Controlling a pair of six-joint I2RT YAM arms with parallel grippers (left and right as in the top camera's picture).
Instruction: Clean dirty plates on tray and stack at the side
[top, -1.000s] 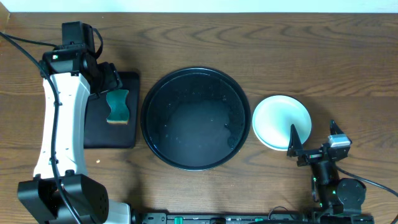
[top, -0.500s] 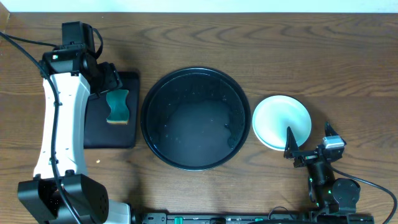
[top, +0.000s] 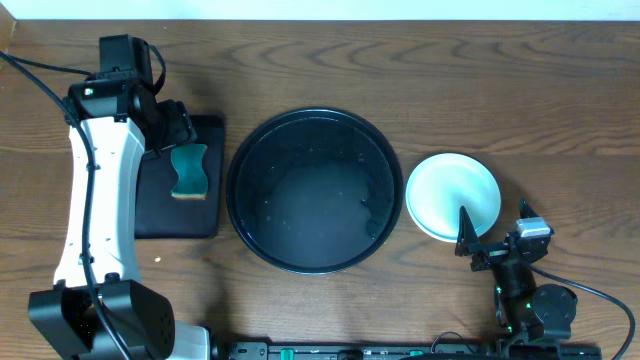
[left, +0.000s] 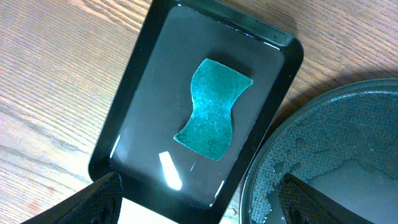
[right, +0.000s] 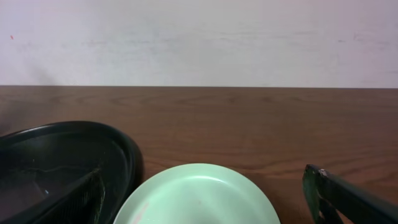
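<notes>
The large round black tray (top: 310, 190) holds no plates, only water and patches of foam (left: 292, 155). Right of it, on the wood, lies a pale green plate (top: 453, 196); I cannot tell whether others lie under it. In the right wrist view this plate (right: 199, 196) fills the near middle, with the round tray (right: 62, 155) to its left. My right gripper (top: 495, 240) is open, raised above the table at the plate's near edge, holding nothing (right: 205, 214). My left gripper (top: 176, 128) hangs open above the small rectangular tray, its fingers wide apart (left: 208, 211).
A small rectangular black tray (top: 150, 205) left of the round tray holds a teal sponge (top: 187, 170) lying in shallow water (left: 213, 109). The white left arm (top: 95, 190) runs down the table's left side. A pale wall stands behind the table's far edge (right: 199, 86).
My right gripper has come down a little. The left arm, sponge, tray and plate have not moved.
</notes>
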